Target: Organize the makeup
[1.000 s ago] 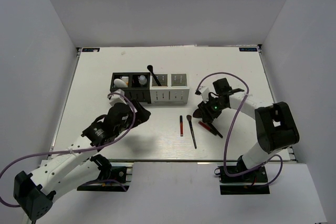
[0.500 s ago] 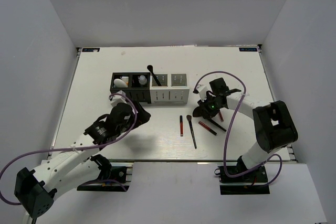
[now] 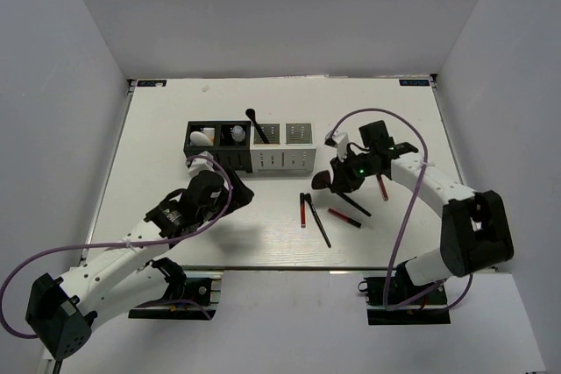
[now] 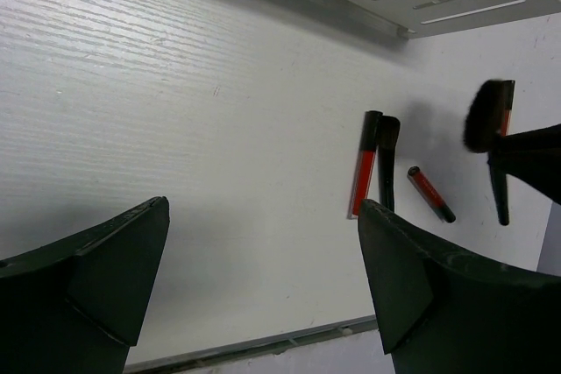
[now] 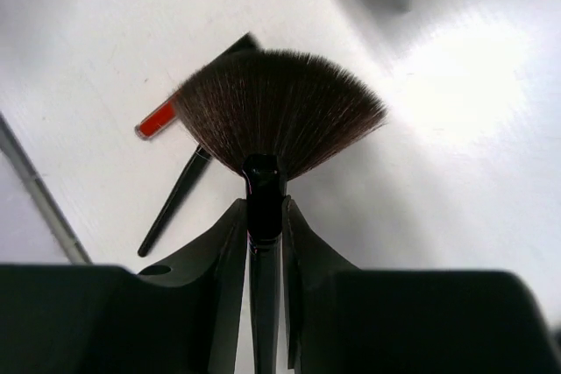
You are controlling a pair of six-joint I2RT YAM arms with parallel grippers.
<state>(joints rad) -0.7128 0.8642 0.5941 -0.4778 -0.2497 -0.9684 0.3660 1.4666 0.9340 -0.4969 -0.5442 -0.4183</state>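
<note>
My right gripper [image 3: 344, 178] is shut on the handle of a black fan brush [image 5: 279, 111], held above the table with its bristles [image 3: 322, 181] pointing left. Below it lie a long red stick [image 3: 302, 209], a thin black brush [image 3: 319, 225] and a short red stick [image 3: 344, 217]. Another red stick [image 3: 381, 186] shows beside the right forearm. The organizer's black box [image 3: 216, 157] holds a white oval [image 3: 202, 138] and a clear bottle [image 3: 237, 134]; an upright black brush [image 3: 257, 126] stands in the white slotted box beside it. Left of the sticks, my left gripper [image 3: 233, 192] hangs open and empty.
White slotted boxes [image 3: 285, 159] adjoin the black box at mid-table. The left wrist view shows the long red stick [image 4: 364, 168], the thin brush [image 4: 387, 159], the short stick [image 4: 429, 194] and the table's near edge [image 4: 263, 348]. White walls enclose the table.
My right gripper has closed on the fan brush and lifted it off the table, shifting slightly up and right. The left arm has barely moved.
</note>
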